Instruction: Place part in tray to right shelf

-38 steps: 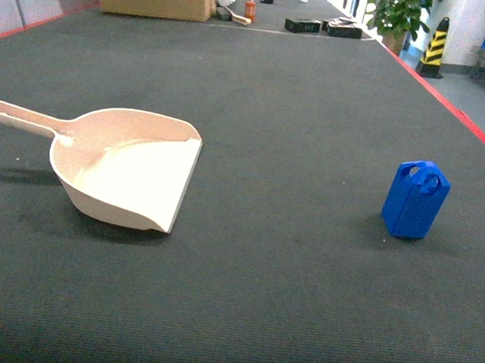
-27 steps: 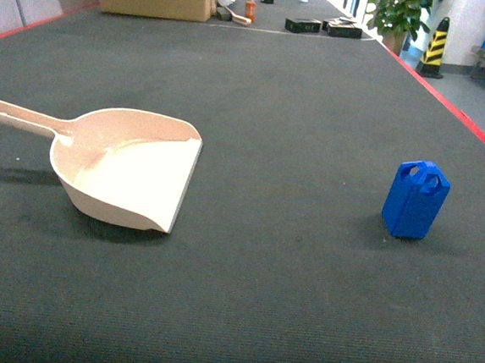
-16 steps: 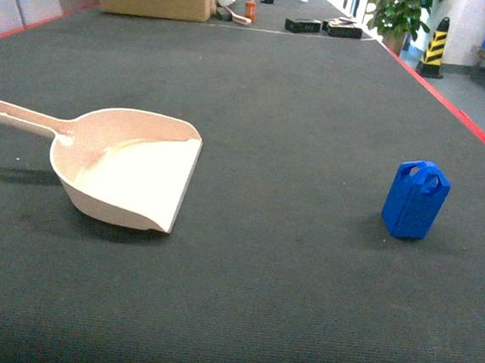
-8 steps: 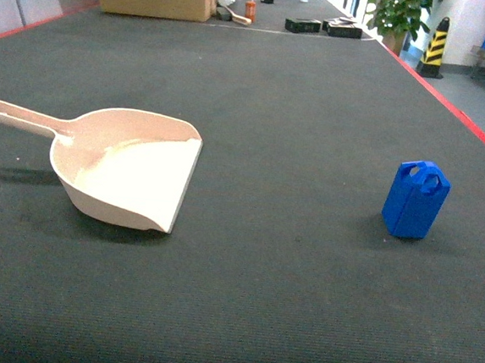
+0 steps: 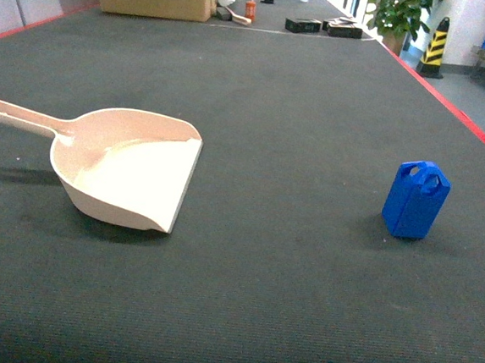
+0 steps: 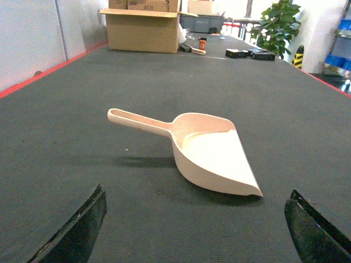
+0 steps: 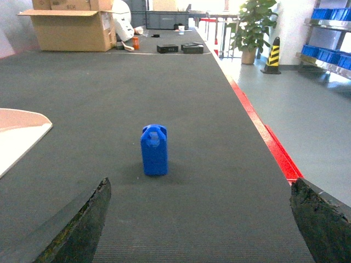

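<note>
Blue and small, the part (image 5: 416,200) stands upright on the right of the dark mat, well apart from the cream tray (image 5: 129,170) on the left. The left gripper (image 6: 194,230) faces the tray and the right gripper (image 7: 200,224) faces the part, both spread wide and holding nothing, so I think each is ready to pick up its own thing.

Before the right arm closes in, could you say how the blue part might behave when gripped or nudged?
The part stands tall on a narrow base, so a nudge would probably tip it. It looks like hollow plastic, likely light and stiff.
</note>
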Robot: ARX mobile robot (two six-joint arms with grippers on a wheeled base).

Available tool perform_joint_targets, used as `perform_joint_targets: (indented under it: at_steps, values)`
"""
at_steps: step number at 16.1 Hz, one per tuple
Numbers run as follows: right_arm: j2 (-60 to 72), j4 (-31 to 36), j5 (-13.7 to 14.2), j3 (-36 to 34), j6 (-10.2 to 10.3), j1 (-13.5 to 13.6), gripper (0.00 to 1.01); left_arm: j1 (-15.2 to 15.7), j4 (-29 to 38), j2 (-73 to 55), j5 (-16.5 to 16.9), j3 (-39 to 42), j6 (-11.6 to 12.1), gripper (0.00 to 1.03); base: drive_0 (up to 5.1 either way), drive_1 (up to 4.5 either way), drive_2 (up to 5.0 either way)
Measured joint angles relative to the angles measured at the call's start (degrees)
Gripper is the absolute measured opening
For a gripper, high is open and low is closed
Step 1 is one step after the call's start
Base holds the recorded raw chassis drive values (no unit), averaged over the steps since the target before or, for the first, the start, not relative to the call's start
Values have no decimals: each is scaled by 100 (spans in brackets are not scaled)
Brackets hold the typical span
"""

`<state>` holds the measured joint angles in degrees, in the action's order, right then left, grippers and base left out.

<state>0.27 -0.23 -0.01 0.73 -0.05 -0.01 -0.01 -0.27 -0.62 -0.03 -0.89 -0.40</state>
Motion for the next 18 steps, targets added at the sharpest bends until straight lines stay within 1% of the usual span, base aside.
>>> perform_joint_targets:
  at_steps: [18]
  values:
    - [0,0,0,0,0,0,98,0,0,0,0,0,0,98,0,0,0]
